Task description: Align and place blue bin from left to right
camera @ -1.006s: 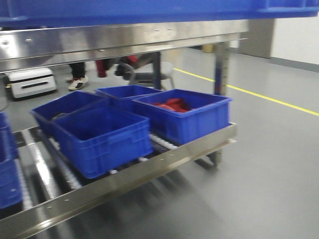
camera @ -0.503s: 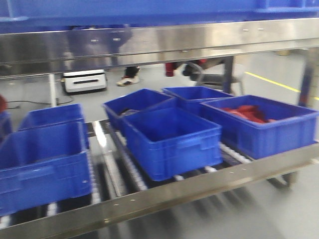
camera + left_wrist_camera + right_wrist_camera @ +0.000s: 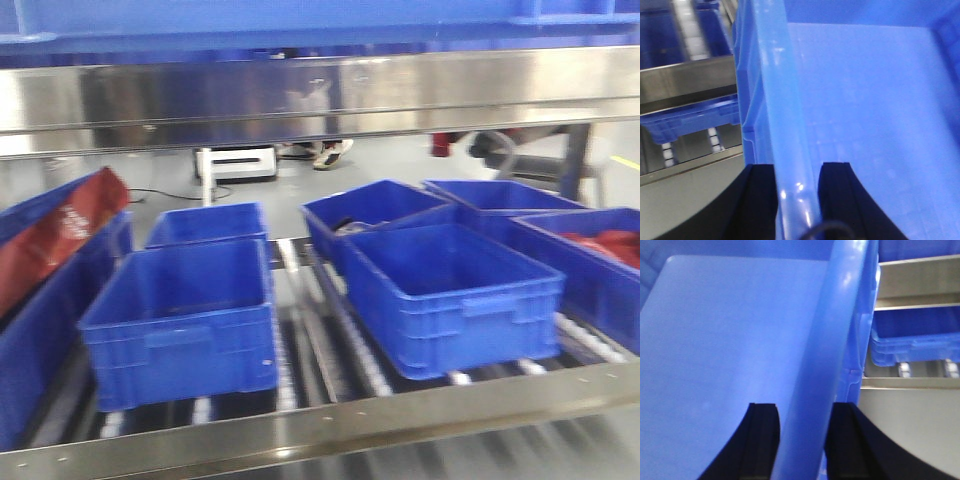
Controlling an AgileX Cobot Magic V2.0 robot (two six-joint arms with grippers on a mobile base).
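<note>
The blue bin (image 3: pixel 300 20) is held up in front of the camera, and its lower part spans the top of the front view. In the left wrist view my left gripper (image 3: pixel 797 167) is shut on the bin's left rim (image 3: pixel 775 100), one black finger outside the wall and one inside. The right wrist view mirrors this: my right gripper (image 3: pixel 803 407) is shut on the bin's right rim (image 3: pixel 835 340). The bin's smooth inside floor (image 3: pixel 865 100) looks bare.
A shiny steel rail (image 3: pixel 320 95) runs just under the held bin. Below it, a roller shelf carries several blue bins (image 3: pixel 445 290), one holding red items (image 3: pixel 605 245); a red bag (image 3: pixel 60 235) leans at far left. A front steel rail (image 3: pixel 320 425) edges the shelf.
The whole shelf scene has slid rightward in the front view. A left bin with the red bag came into sight. The held bin stays across the top.
</note>
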